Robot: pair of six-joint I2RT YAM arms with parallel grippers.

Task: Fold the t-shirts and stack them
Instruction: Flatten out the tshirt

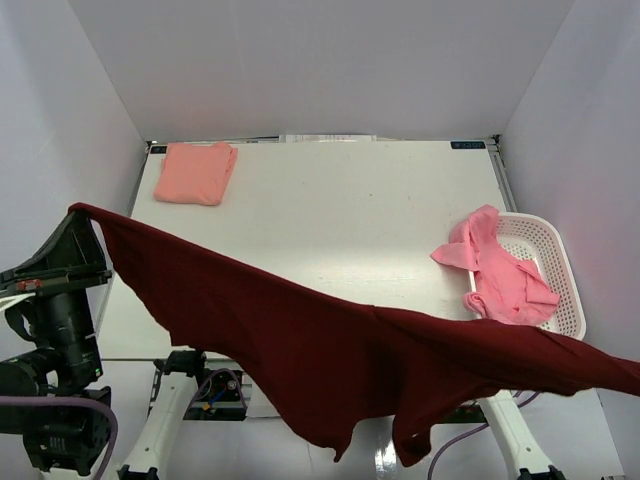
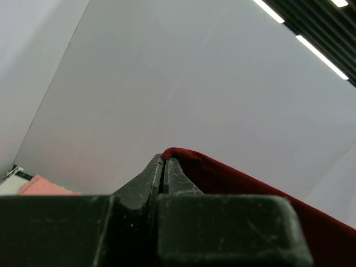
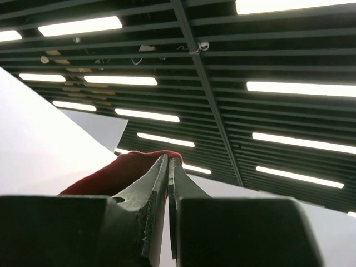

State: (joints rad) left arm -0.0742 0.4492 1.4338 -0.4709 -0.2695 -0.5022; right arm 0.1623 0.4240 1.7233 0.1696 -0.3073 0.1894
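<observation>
Loosely, crumpled pink t-shirts [image 1: 505, 282] fill the white basket [image 1: 548, 243], spilling leftward.

T-shirts: at least 3 in view. 1 dark maroon t-shirt [image 1: 330, 350], stretched across the near side from left to right. 1 salmon t-shirt [image 1: 196, 172], folded, far left on the table. 1 bright pink heap [image 1: 500, 275] at right, partly in the basket; may be 1 shirt or 2, can't tell from the bunched cloth.

Baskets: 1 white mesh basket [image 1: 560, 270], right side.

Tables: 1 white table [image 1: 350, 210].

Robot arms: 2, i.e. left arm [image 1: 55, 320] and right arm [image 1: 515, 430].

Grippers: 2, i.e. left gripper [image 2: 163, 166] and right gripper [image 3: 167, 161], w/ 2 fingers each, 4 fingers total.
</observation>
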